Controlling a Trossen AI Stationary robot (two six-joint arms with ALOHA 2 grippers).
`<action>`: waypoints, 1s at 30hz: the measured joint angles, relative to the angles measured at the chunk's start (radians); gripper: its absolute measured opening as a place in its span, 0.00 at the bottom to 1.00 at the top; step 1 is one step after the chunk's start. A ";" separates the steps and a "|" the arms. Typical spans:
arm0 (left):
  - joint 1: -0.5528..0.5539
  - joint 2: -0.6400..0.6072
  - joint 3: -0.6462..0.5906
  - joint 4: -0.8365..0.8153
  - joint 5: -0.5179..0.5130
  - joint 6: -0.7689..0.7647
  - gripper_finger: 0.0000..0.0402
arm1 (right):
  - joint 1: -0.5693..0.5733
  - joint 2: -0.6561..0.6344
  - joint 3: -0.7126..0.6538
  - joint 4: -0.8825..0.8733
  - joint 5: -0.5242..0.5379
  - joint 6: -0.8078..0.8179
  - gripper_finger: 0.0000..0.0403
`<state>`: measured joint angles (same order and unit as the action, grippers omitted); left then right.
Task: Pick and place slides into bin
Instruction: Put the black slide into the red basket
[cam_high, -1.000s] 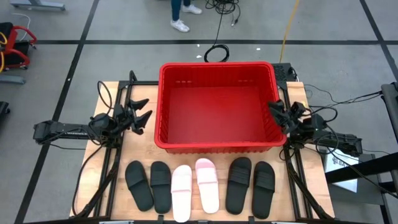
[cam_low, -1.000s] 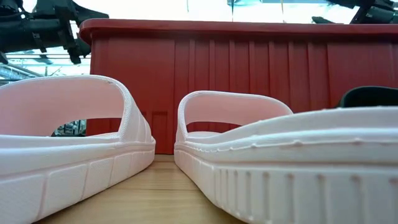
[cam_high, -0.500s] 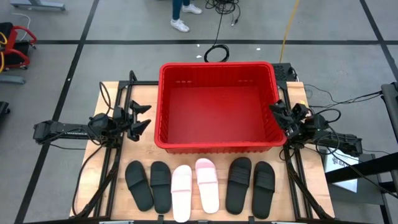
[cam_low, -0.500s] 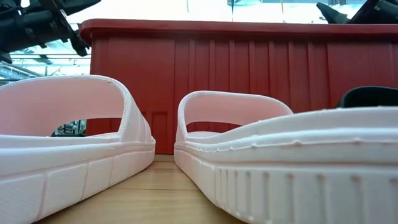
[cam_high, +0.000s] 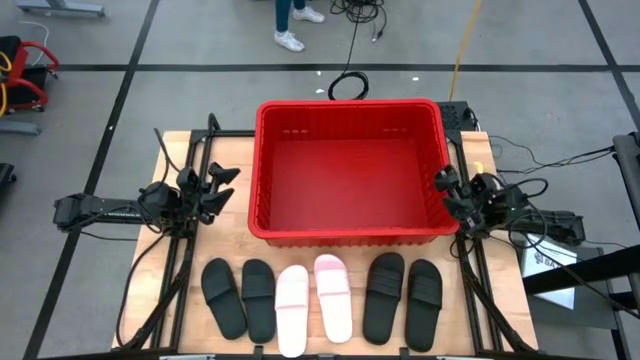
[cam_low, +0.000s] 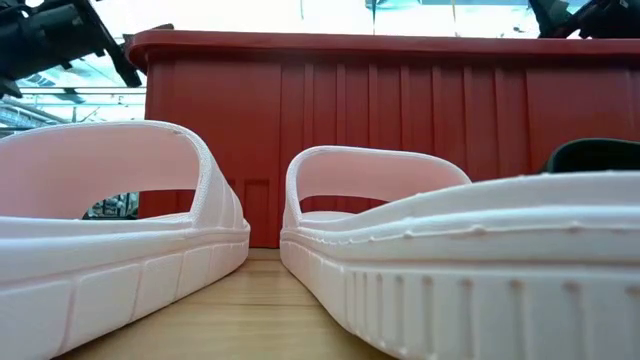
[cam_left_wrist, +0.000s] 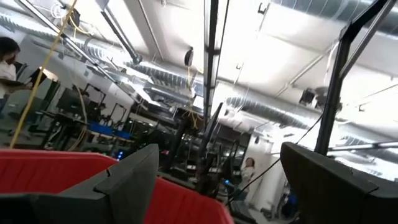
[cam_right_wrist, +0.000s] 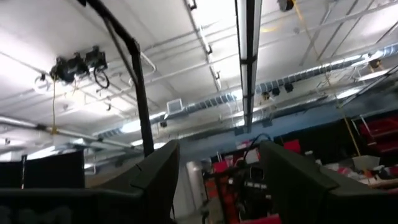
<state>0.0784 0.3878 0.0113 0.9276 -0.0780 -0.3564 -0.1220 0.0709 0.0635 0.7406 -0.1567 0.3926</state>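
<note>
Your six black and pink slide sandals (cam_high: 322, 297) sit before the big red ribbed plastic bin (cam_high: 349, 232); both flanking grippers, left gripper (cam_high: 222, 187) and right gripper (cam_high: 441, 186), have fingers spread, empty.

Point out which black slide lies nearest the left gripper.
The outermost black slide at the left end of the row: it lies closest below the left gripper; the other three black ones sit farther right.

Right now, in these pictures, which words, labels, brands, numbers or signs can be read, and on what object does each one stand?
No text can be read in any view.
Pale plate at the right of the high view: dark marking, too small to read.
Red bin: no label shows.
Slides, black and pink: no brand or number shows.
</note>
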 joint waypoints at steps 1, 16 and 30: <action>0.000 0.000 0.000 0.001 0.000 -0.012 0.85 | 0.008 0.017 0.005 0.000 -0.007 -0.011 0.53; 0.000 0.000 0.046 0.020 0.191 -0.096 0.85 | 0.191 0.291 0.116 0.141 -0.036 -0.185 0.53; -0.101 0.090 0.132 0.011 0.236 -0.038 0.85 | 0.446 0.533 0.349 -0.018 0.072 -0.451 0.53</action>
<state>-0.0226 0.4781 0.1437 0.9390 0.1581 -0.3941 0.3240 0.6039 0.4122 0.7225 -0.0845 -0.0585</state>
